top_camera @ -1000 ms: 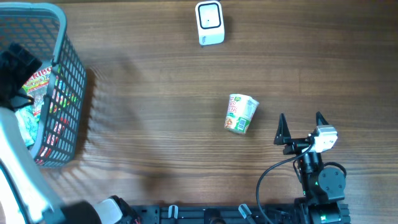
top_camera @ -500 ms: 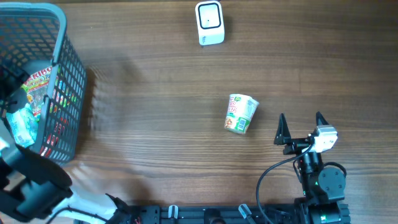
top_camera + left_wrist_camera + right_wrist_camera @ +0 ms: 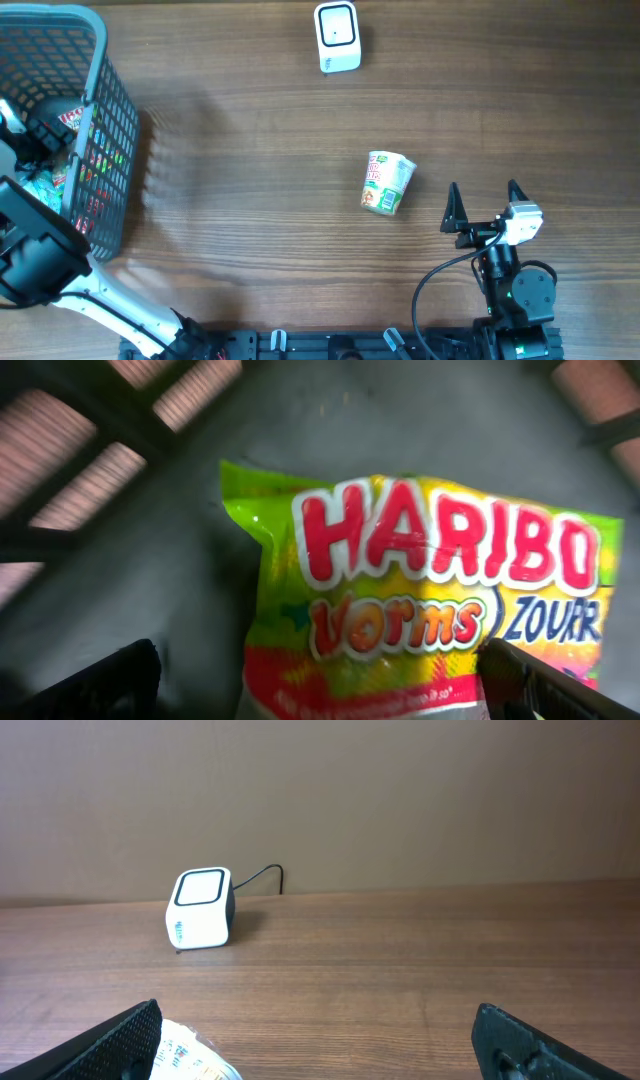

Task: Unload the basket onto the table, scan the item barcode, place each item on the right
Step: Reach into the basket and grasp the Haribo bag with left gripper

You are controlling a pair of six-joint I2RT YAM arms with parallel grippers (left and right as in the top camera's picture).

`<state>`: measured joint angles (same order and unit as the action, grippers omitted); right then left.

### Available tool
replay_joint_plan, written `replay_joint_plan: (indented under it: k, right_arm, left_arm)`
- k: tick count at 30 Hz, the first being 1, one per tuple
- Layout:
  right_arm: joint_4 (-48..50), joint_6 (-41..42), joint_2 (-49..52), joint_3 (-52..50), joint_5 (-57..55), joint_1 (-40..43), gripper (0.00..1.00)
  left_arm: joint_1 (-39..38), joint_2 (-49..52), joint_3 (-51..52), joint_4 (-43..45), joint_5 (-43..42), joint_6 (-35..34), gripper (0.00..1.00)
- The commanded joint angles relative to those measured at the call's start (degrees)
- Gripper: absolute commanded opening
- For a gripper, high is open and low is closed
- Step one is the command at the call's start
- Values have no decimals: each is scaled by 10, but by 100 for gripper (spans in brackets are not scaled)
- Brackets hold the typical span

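Note:
A Haribo worms bag (image 3: 430, 590), green, yellow and red, lies on the floor of the blue mesh basket (image 3: 104, 120). My left gripper (image 3: 320, 682) is down inside the basket, open, with its fingers on either side of the bag's lower part and not closed on it. From overhead, only a bit of the bag (image 3: 68, 118) shows beside the left arm. The white scanner (image 3: 337, 37) stands at the far edge of the table. My right gripper (image 3: 483, 190) rests open and empty near the front right. No barcode shows in any view.
A noodle cup (image 3: 387, 183) lies on its side on the table, just left of the right gripper; its rim shows by the left finger in the right wrist view (image 3: 190, 1055). More packets lie in the basket. The scanner (image 3: 202, 908) has a cable behind it.
The left arm has swung over the basket and its wrist has gone down toward the Haribo bag. The right arm, cup and scanner have not moved.

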<state>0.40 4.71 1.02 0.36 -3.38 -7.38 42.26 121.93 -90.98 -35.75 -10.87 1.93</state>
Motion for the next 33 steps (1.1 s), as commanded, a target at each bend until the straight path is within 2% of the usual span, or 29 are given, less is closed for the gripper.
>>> replay_joint_plan:
  k: [1, 2, 3, 5, 6, 7, 11, 14, 20, 23, 25, 28, 29, 33]
  right_arm:
    - [2, -2, -2, -1, 7, 2, 100]
    - [2, -2, -2, -1, 7, 2, 100]
    - [2, -2, -2, -1, 7, 2, 100]
    - [2, -2, -2, -1, 6, 2, 100]
    - [2, -2, -2, -1, 7, 2, 99]
    - [2, -2, -2, -1, 7, 2, 100]
    - [2, -2, -2, -1, 7, 2, 100]
    - [2, -2, -2, -1, 7, 2, 100]
    - [2, -2, -2, -1, 7, 2, 100]
    - [2, -2, -2, -1, 7, 2, 100]
    - [2, -2, -2, -1, 7, 2, 100]
    - [2, -2, -2, -1, 7, 2, 100]
    - [2, -2, -2, -1, 7, 2, 100]
    - [2, -2, -2, -1, 7, 2, 100]
  left_arm:
    - [0, 44, 0, -9, -16, 6, 98]
    - [0, 49, 0, -11, -18, 6, 95]
    - [0, 51, 0, -11, -19, 6, 86]
    - [0, 50, 0, -11, -22, 6, 34]
    - [0, 48, 0, -11, -22, 6, 12]
    - [0, 45, -1, -11, -22, 6, 4]
    - [0, 6, -20, -25, -22, 6, 4]
    - [0, -61, -53, -48, -3, -29, 4]
    - [-16, -273, -76, -70, 112, -85, 4]
    - [-43, -370, -76, -65, 161, -89, 4]
    - [-85, -459, -76, -47, 182, -89, 4]
    - [-141, -527, -76, -53, 182, -89, 4]
    - [-211, -572, -76, -81, 182, -89, 4]
    - [-335, -597, -76, -157, 183, -92, 4]
